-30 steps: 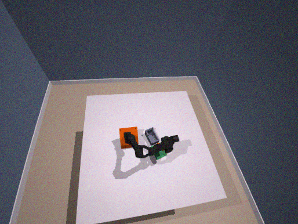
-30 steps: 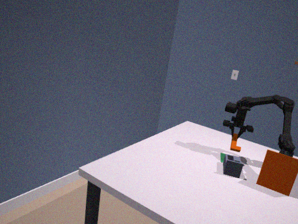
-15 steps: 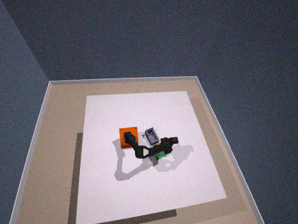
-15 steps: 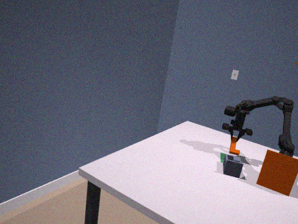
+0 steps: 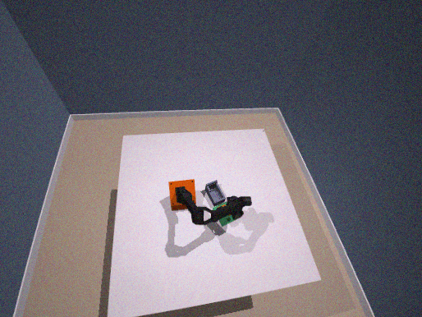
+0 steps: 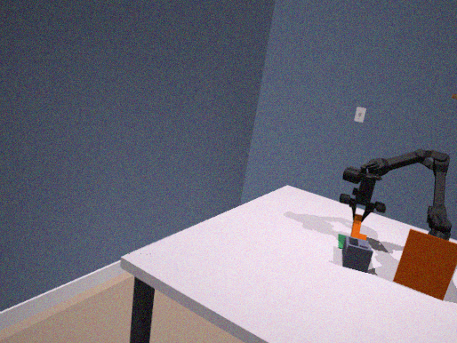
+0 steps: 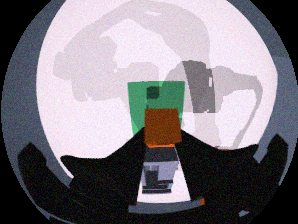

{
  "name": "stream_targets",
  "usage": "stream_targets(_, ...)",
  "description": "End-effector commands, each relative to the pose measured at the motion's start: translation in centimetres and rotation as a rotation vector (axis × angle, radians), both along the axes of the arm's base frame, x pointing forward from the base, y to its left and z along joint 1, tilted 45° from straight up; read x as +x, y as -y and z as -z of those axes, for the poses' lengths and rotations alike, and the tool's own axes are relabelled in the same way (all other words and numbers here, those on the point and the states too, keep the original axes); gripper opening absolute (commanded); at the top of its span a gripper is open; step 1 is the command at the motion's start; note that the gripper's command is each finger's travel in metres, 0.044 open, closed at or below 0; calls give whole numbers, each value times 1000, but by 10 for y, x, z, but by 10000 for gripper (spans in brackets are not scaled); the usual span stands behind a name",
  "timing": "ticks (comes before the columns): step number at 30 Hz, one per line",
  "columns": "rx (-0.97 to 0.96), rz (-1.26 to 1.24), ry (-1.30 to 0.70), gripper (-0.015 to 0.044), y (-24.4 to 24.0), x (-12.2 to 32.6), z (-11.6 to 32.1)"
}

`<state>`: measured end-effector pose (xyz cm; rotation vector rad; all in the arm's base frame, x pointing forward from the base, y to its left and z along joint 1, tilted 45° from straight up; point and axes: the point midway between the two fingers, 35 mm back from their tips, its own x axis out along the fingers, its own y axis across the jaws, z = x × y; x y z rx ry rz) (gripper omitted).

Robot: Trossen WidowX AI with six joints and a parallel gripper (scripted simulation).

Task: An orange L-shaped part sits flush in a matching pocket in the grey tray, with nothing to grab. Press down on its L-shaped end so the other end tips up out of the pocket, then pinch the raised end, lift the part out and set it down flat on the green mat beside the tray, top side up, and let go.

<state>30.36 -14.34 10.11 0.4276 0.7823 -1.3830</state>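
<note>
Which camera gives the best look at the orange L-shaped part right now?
The exterior view: the orange part hangs upright from the gripper, its L-shaped foot visible above the grey tray. The wrist view shows only one orange end against the green mat. In the top view the arm hides it.

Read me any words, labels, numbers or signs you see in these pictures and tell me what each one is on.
None can be read.
Orange part in the gripper: no marking.
Grey tray, green mat, orange plate: no marking.
White wall plate: a faint dark mark, too small to read.
</note>
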Motion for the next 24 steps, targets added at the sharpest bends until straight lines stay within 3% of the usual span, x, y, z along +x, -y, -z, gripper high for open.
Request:
stream_targets(1,3,-2,-9,0,4,-2,6)
stream_targets(24,1,-2,-9,0,18,-2,20)
